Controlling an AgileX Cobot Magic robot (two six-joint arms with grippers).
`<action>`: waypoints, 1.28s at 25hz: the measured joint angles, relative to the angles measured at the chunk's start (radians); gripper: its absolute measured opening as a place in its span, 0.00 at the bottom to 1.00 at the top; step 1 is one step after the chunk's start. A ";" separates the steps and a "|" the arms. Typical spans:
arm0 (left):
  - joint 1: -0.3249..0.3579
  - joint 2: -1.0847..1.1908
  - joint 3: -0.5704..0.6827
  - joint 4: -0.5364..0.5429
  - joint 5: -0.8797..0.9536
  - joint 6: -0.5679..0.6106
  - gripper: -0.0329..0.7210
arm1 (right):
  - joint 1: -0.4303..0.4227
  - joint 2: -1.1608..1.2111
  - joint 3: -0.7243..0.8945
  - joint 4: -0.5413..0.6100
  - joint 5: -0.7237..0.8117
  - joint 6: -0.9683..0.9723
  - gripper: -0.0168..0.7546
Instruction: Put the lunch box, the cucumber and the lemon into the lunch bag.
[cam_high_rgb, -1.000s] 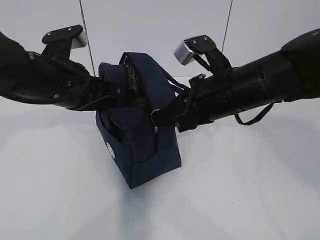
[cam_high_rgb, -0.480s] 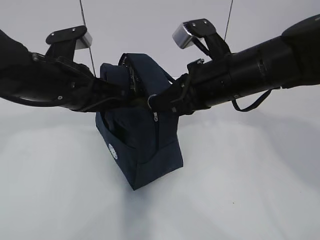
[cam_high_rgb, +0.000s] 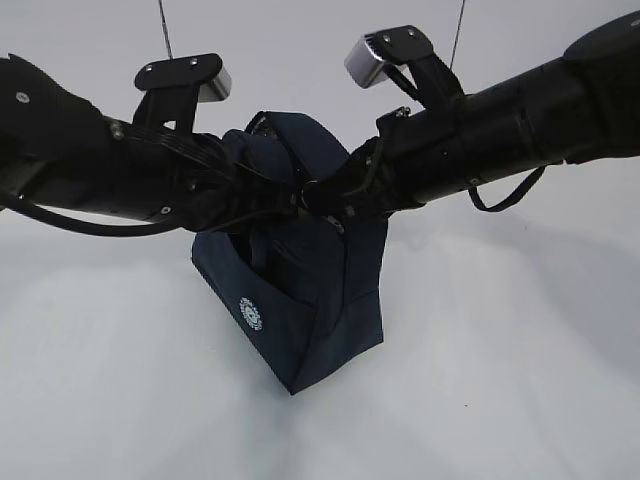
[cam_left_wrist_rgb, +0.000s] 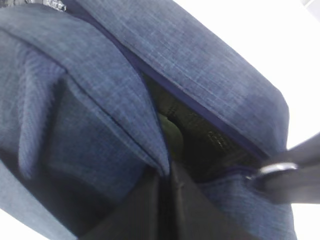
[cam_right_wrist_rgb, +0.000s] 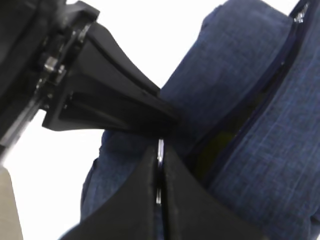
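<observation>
The navy lunch bag (cam_high_rgb: 330, 320) stands on the white table, its round white logo (cam_high_rgb: 251, 313) facing front. Both grippers meet at its top. My left gripper (cam_high_rgb: 292, 200) is shut on an edge of the bag's fabric (cam_left_wrist_rgb: 165, 172). My right gripper (cam_high_rgb: 318, 192) is shut on the metal ring pull (cam_right_wrist_rgb: 160, 147) of the zipper, which also glints in the left wrist view (cam_left_wrist_rgb: 274, 168). A narrow gap stays open along the zipper, and a dim yellow-green patch (cam_right_wrist_rgb: 225, 145) shows inside it. The lunch box, cucumber and lemon are hidden.
Bare white table (cam_high_rgb: 500, 400) lies all round the bag. Two thin cables (cam_high_rgb: 163, 28) hang at the back. A thin dark loop (cam_high_rgb: 500, 205) dangles beneath the right arm. Both arms reach in low over the bag from either side.
The right gripper has risen from the bag's side to its top with the ring pull. The left arm has pushed rightward, and the bag has shifted slightly right.
</observation>
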 joint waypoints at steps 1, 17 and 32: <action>-0.002 0.000 0.000 -0.002 0.000 0.000 0.04 | 0.000 0.000 0.000 -0.019 0.000 0.017 0.03; 0.007 -0.034 0.000 0.010 0.004 0.000 0.32 | 0.000 -0.040 -0.002 -0.216 0.043 0.147 0.03; 0.029 -0.163 0.000 -0.077 0.265 0.002 0.69 | 0.000 -0.045 -0.020 -0.253 0.074 0.181 0.03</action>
